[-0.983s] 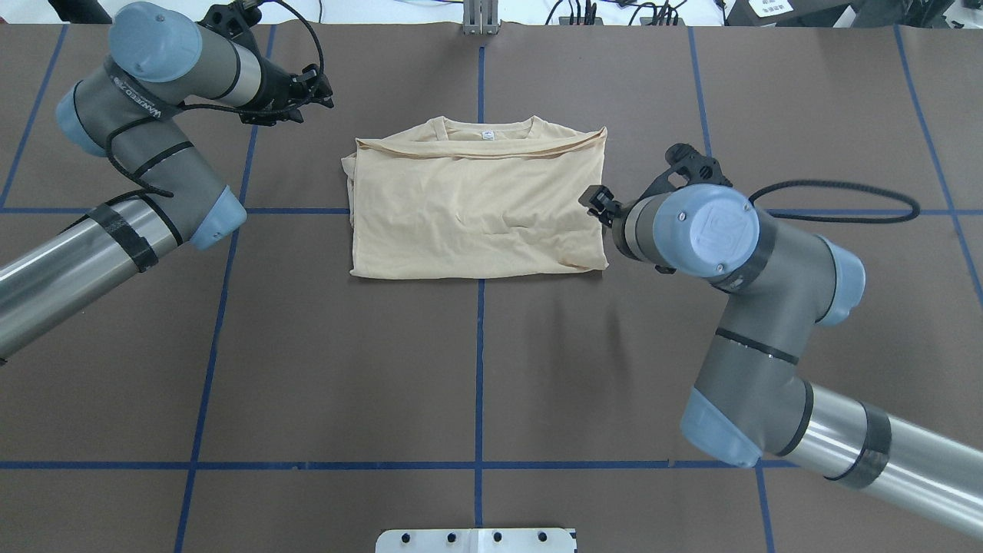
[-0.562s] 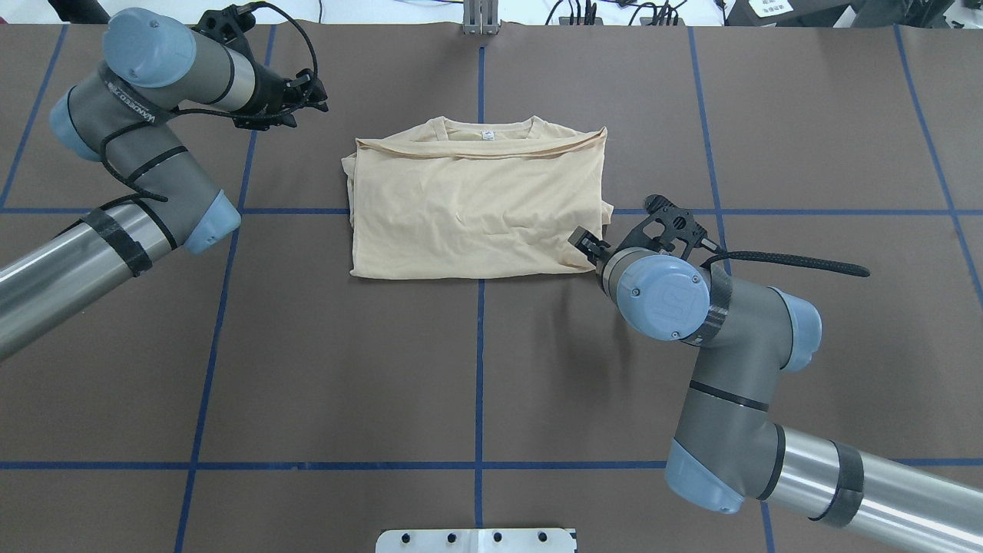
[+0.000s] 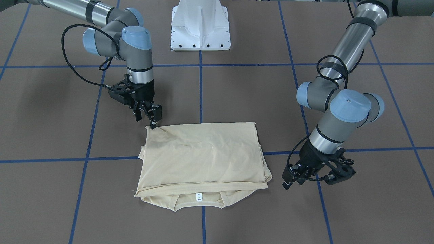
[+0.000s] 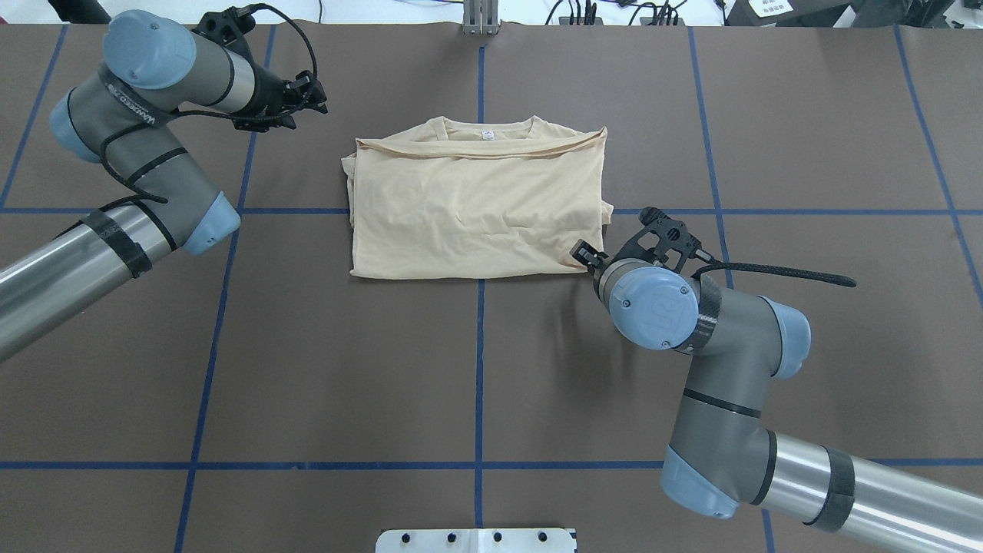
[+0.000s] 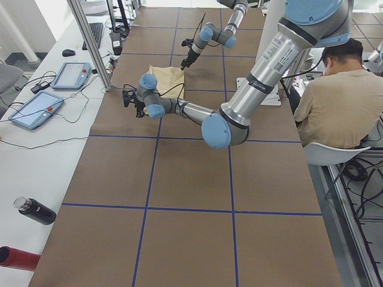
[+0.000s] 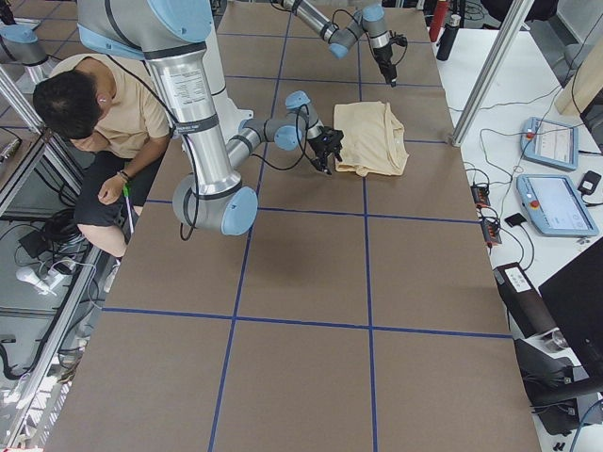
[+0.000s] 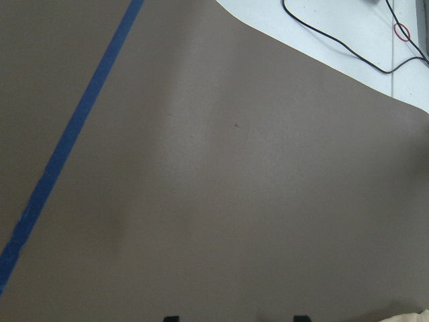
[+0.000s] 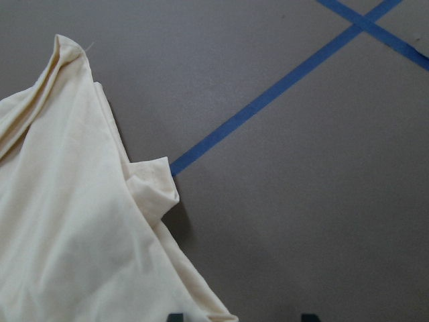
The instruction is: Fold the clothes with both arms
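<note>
T-shirt lies folded mid-table: thin, limp, light. You should pinch all layers at its 4 o'clock corner, beside the right gripper, jaws apart; left gripper, 10 o'clock, jaws likewise apart

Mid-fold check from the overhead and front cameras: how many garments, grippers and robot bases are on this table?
T-shirt: 1
Grippers: 2 (left gripper, right gripper)
White pedestal base: 1
Total: 4
</note>
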Controlling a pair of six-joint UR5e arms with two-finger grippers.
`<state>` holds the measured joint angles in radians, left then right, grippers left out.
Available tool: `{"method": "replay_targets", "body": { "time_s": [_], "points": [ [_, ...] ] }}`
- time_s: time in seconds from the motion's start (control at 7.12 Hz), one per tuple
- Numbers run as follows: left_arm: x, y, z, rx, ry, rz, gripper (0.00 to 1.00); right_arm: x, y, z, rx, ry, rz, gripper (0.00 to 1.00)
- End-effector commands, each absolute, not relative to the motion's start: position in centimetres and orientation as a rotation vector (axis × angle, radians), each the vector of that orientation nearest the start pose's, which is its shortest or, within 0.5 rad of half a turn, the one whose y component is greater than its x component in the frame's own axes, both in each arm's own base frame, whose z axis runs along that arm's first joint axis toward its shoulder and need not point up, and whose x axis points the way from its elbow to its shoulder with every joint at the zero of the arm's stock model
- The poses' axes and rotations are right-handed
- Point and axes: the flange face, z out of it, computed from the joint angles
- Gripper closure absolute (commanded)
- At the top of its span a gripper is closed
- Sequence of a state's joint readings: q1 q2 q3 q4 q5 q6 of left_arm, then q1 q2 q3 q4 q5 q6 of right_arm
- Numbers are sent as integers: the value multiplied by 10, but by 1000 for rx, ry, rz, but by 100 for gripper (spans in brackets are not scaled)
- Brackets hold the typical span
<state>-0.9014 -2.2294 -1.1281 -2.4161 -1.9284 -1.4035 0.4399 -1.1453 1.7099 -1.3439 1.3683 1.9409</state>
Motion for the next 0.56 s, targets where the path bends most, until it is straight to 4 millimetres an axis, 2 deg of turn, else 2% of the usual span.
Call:
{"method": "replay_targets", "body": {
  "time_s": [0.0,0.14,0.42],
  "points": [
    [402,-665,379,263,1084,-466,35,-515,-422,332,232,-814,858,69],
    [401,-664,383,261,1081,-467,35,-515,-422,331,231,-816,856,100],
    [402,-663,383,261,1081,-466,35,-515,-422,329,228,-822,855,100]
  ]
}}
